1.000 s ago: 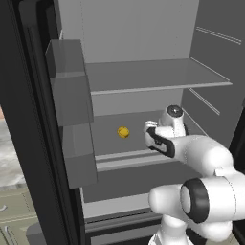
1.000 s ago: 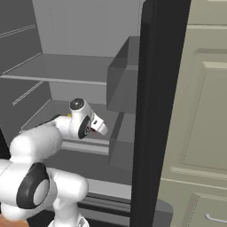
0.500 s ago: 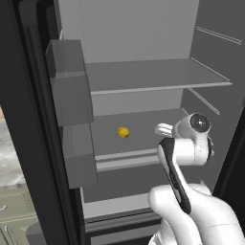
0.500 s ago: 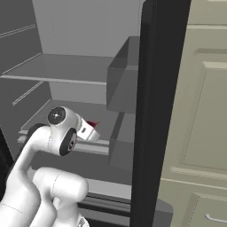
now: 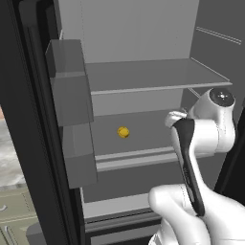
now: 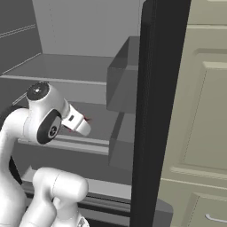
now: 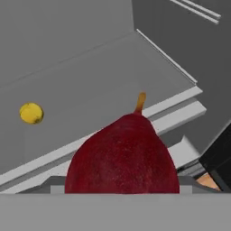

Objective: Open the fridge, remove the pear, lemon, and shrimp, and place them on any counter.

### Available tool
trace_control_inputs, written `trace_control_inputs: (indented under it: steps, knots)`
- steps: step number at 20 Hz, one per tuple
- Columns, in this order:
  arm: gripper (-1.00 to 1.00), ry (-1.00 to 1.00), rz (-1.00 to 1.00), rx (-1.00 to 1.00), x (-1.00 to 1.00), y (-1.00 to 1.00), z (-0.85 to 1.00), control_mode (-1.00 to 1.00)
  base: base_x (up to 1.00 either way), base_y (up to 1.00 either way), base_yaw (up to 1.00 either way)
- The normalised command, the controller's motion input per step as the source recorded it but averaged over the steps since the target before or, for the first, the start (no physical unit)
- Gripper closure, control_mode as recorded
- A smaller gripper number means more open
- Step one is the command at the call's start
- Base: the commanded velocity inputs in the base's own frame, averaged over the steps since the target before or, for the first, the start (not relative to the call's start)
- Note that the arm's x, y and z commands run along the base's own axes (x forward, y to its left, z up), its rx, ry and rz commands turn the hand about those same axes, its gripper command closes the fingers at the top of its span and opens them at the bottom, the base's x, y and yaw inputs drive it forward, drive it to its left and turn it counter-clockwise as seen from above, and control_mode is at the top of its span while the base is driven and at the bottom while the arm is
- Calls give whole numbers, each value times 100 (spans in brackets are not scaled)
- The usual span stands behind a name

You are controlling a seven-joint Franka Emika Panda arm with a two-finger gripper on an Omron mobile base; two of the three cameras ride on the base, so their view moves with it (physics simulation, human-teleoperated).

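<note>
The fridge (image 5: 28,119) stands open, showing its grey shelves. The dark-red pear (image 7: 122,155) looms large at the bottom of the hand view, a thin orange-brown stalk at its top. My gripper (image 6: 82,125) is shut on the pear, and a sliver of red (image 6: 85,119) shows at its tip. It hovers in front of the middle shelf's right part. The yellow lemon (image 5: 123,132) lies on that shelf, left of and behind the gripper; the hand view has the lemon (image 7: 31,113) at its left. The shrimp is out of view. A strip of marble counter (image 5: 8,158) shows left of the fridge.
Grey door bins (image 5: 72,91) hang on the left door and another bin (image 6: 124,75) on the right door (image 6: 155,111). A shelf (image 5: 148,76) spans the space above the hand. Cream cabinet panels (image 6: 204,111) stand to the right. Pale green cabinets (image 5: 14,210) sit under the counter.
The arm has drawn back from the shelf towards the base and its wrist has risen, carrying the pear with it. The lemon has not moved.
</note>
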Motion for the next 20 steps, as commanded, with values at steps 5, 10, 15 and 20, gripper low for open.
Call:
trace_control_inputs:
  steps: [5, 10, 15, 20]
  knots:
    - [100, 20, 0, 0, -80, 0, 65, -100, 0, 0, 0]
    - [100, 11, 0, 0, -71, 10, 9, -100, 0, 0, 0]
    - [100, 0, 0, 0, -1, 0, 0, -100, 0, 0, 0]
    - [100, 0, 0, 0, 0, 0, 0, -100, 0, 0, 0]
